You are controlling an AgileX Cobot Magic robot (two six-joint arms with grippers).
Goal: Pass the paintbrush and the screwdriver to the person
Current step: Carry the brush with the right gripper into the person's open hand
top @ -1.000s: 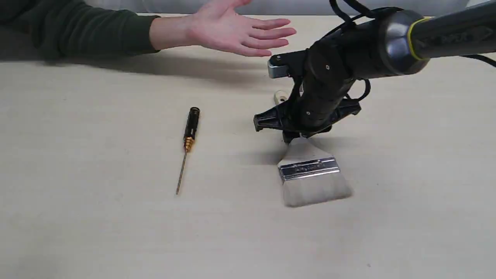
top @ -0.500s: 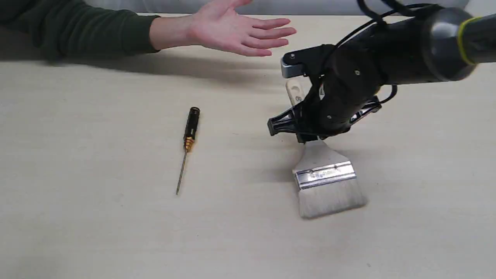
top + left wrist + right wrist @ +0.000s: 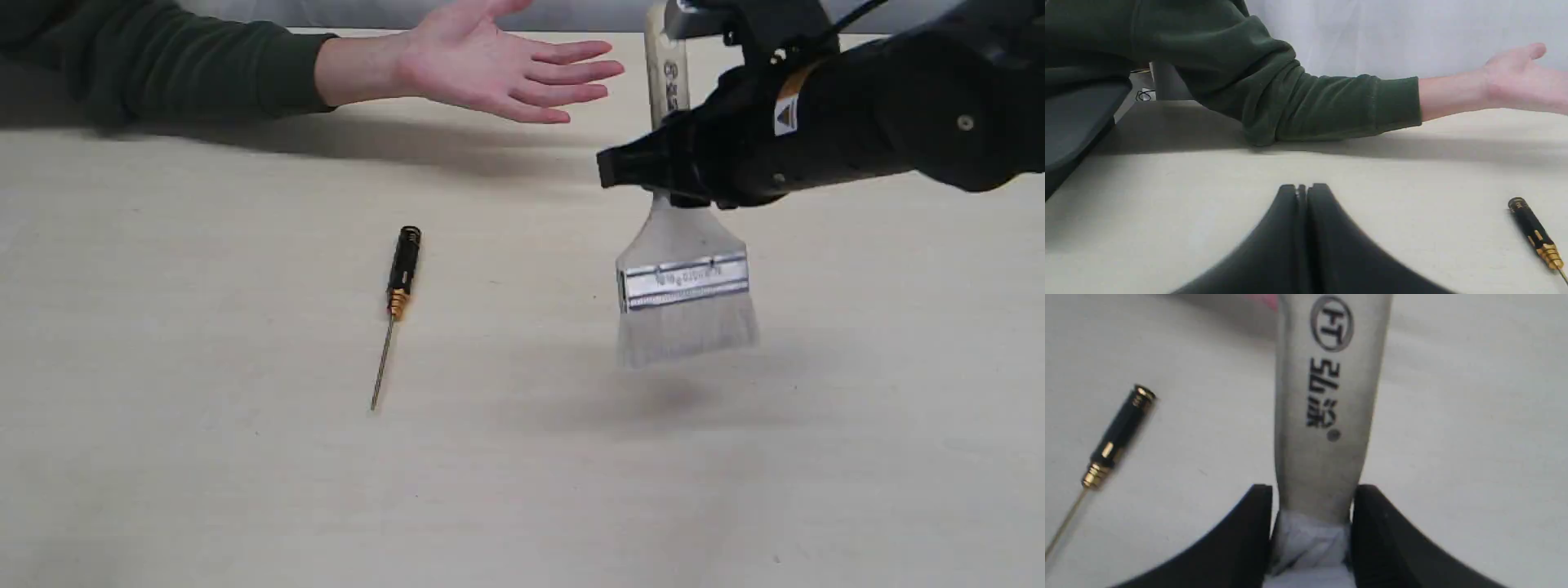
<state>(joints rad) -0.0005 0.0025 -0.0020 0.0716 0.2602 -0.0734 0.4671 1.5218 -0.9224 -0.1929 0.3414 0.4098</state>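
One paintbrush [image 3: 684,280], one screwdriver [image 3: 397,278], one person's hand [image 3: 482,65] and two grippers are showing across a pale table [image 3: 204,490].

The right gripper [image 3: 671,184] is clamping the paintbrush by its wooden handle and holding it in the air, clear of the table. The brush is hanging almost upright, with the handle end pointing up and the silver ferrule and whitish bristles pointing down over a soft shadow. In the right wrist view the two black fingers of the right gripper [image 3: 1312,494] are pressing on either side of the printed handle of the paintbrush [image 3: 1327,396].

The screwdriver is lying flat on the table, well apart from the brush on its left, with its black handle towards the far side and its thin shaft towards the near side. Nothing is touching it. It is also showing in the left wrist view [image 3: 1533,232] and the right wrist view [image 3: 1114,437].

The person's hand is hovering open, palm up, over the far edge of the table, reaching out of a dark green sleeve [image 3: 204,69].

The left gripper [image 3: 1302,188] is sitting with its two fingers pressed together, gripping nothing, with the person's hand [image 3: 1523,81] visible beyond it.

A second ago the paintbrush was lying flat on the table under the right gripper. Half a second ago its handle was tilting up while the bristles were low at the table. Now the whole brush is hanging higher. The screwdriver and the person's hand are staying where they were.
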